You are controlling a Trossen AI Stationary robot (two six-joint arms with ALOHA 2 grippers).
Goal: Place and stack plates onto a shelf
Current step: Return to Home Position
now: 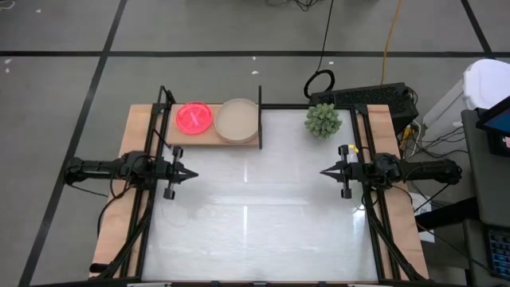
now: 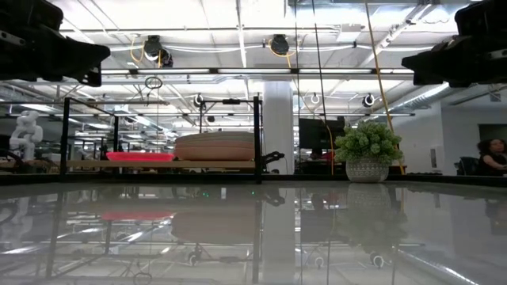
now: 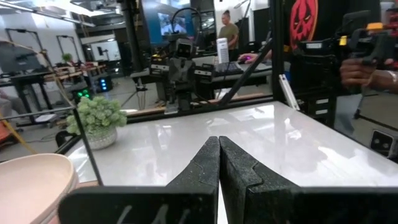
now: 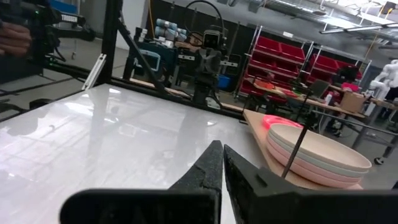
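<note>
Nearest the wrist cameras, the left jaws are closed, tips pressed together, gripping nothing; left arm (image 1: 119, 169) hangs above the counter (image 1: 263, 231) at its left edge. The right jaws are closed too, empty; right arm (image 1: 406, 170) sits at the right edge. Both point inward toward each other, well apart. Shelf (image 1: 209, 139), a wooden board with black uprights, stands at the far-left corner. On it, the neon pink plates (image 1: 194, 117) sit toward its left end and the beige-topped stack (image 1: 237, 119) just beside, at its right end. Pale pink layers show under the beige top in the right wrist view. Potted plant (image 1: 323, 119) stands near the far-right corner.
</note>
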